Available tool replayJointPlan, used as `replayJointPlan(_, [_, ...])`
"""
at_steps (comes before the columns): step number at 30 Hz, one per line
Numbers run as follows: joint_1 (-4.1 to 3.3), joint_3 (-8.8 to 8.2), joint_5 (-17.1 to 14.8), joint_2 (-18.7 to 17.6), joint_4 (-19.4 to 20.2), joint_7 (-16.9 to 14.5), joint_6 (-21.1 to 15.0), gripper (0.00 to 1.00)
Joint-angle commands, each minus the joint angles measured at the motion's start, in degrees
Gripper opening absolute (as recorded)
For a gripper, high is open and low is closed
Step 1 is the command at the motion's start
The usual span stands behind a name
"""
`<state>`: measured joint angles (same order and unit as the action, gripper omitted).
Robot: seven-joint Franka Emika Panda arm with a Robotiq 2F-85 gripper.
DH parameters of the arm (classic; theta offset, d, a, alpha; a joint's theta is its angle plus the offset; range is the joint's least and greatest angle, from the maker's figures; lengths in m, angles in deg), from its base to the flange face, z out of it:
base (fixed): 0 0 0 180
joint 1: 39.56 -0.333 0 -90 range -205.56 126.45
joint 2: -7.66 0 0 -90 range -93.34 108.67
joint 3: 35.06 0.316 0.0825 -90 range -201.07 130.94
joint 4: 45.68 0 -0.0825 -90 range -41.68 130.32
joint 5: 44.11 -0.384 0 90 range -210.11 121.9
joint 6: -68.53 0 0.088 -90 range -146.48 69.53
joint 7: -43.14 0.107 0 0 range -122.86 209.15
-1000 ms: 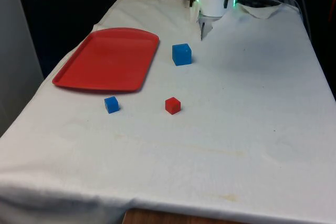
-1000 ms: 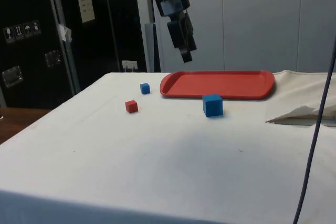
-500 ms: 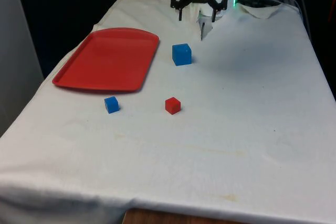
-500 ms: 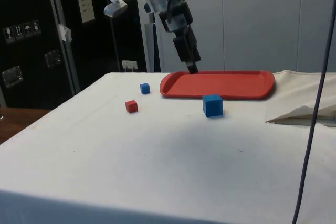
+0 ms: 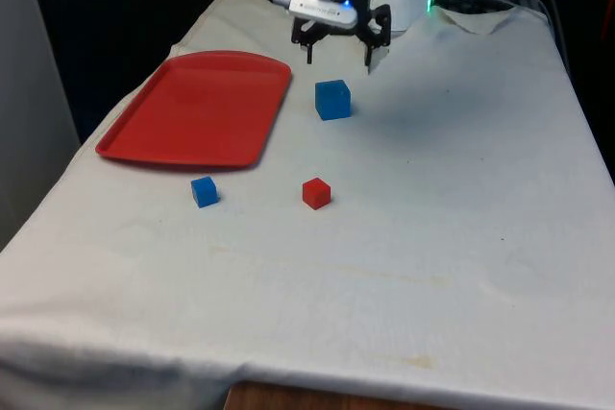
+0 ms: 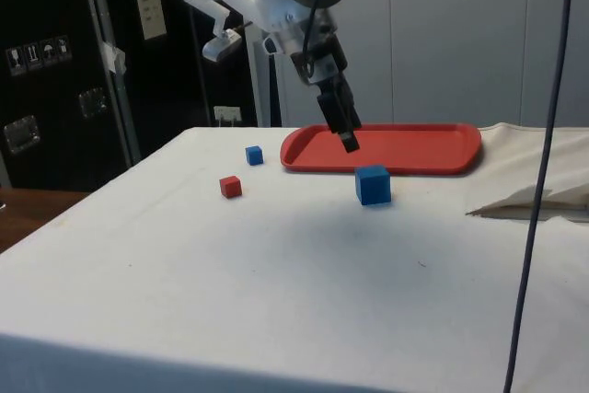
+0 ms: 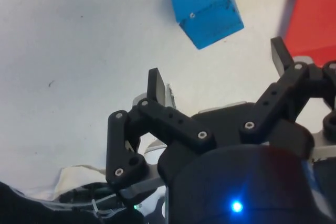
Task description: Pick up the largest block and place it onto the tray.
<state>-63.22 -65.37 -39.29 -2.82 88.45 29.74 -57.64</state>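
— Tool status?
— Tool (image 5: 337, 52) spread wide, holding nothing, hovering apparently just behind the large blue block (image 5: 332, 100) on the bench (image 5: 461, 237).
— Tray?
— Red tray (image 5: 197, 108) carries nothing; block sits beside it.

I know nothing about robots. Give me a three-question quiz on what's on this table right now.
1. How many blocks lie on the white cloth?
2. True or false: the large blue block sits on the red tray.
3. The gripper is: A) open above the cloth, B) shut on a block.

Key: 1) three: large blue block, small blue block, red block. 2) false. 3) A.
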Motion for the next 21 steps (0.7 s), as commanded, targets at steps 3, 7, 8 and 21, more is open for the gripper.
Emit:
replayJointPlan(3, [0.17, -0.17, -0.86, -0.80, 0.40, -1.20, -1.09, 1.00])
replayJointPlan(7, [0.29, -0.23, -0.97, -1.72, 1.15, -1.89, -2.18, 1.00])
replayJointPlan(8, [0.17, -0.34, -0.57, -1.72, 0.80, -1.49, -1.38, 1.00])
replayJointPlan(21, [0.40, 0.17, -1.60, -3.27, 3.32, -3.09, -5.73, 1.00])
